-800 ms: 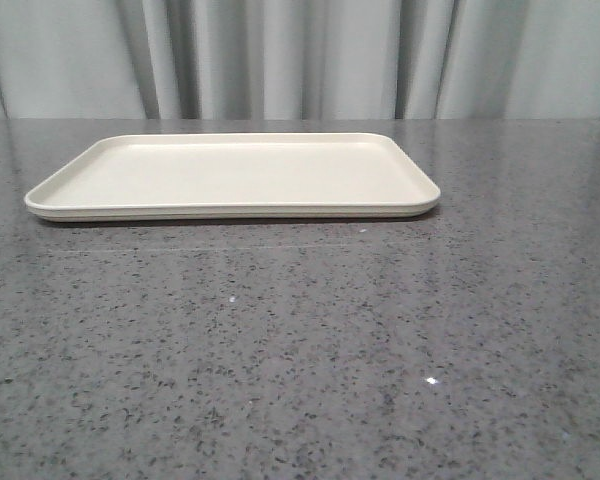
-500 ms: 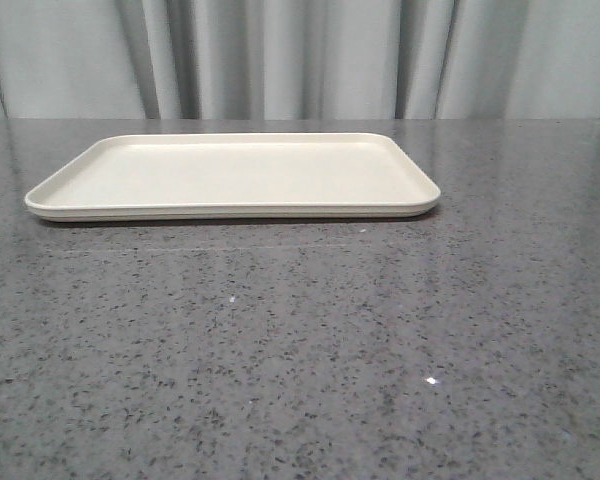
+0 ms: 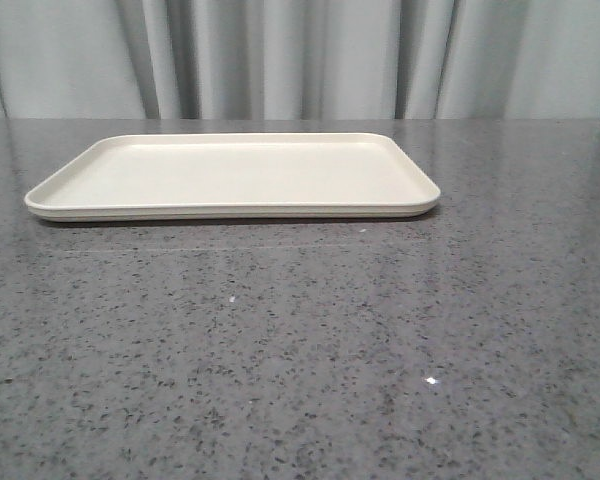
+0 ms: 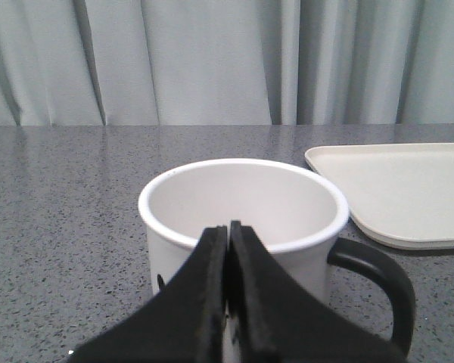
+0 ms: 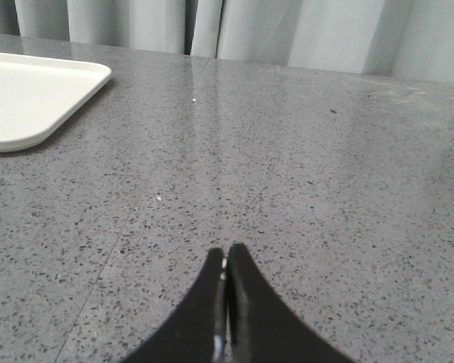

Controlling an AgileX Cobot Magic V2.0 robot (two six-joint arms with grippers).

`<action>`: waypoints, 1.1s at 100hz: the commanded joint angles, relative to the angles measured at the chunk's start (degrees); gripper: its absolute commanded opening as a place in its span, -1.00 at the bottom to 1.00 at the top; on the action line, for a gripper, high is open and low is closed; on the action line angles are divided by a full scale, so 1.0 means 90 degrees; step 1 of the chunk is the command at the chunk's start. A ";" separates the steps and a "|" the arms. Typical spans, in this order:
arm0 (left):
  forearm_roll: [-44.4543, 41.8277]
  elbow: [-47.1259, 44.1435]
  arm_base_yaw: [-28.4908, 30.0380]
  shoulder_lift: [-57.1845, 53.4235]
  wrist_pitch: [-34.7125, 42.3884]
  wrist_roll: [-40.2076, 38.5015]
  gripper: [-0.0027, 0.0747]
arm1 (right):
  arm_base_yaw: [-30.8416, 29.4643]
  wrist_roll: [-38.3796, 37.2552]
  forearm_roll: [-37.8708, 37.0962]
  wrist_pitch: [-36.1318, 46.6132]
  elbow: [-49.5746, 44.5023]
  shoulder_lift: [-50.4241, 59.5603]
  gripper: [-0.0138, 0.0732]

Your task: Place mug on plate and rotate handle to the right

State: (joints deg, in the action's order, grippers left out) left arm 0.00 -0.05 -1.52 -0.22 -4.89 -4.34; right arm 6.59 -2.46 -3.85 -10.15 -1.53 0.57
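While both pairs of jaws sit pressed together holding nothing, the left gripper faces the mug just ahead, handle alongside; the plate lies beyond. Nothing has shifted lately; the right gripper faces bare table.

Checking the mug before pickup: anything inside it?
The mug looks empty: bare white inner wall in the left wrist view. Its bottom is hidden by the near rim and the shut left gripper.

Grey speckled table: cream plate at back; mug upright.
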 commanded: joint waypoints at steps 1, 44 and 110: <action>0.0000 -0.0057 0.0010 -0.0186 0.0543 -0.0045 -0.98 | -0.0037 0.0000 -0.0069 0.0455 -0.0004 0.0130 -0.84; 0.0000 -0.0057 0.0010 -0.0186 0.0543 -0.0045 -0.98 | -0.0037 0.0000 -0.0069 0.0455 -0.0004 0.0130 -0.84; 0.0000 -0.0057 0.0010 -0.0186 0.1047 -0.0045 -0.98 | -0.0037 0.0000 -0.0069 0.0533 -0.0004 0.0130 -0.84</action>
State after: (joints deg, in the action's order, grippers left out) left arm 0.00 -0.05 -1.52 -0.22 -1.78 -4.34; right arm 6.59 -2.46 -3.85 -10.15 -1.53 0.57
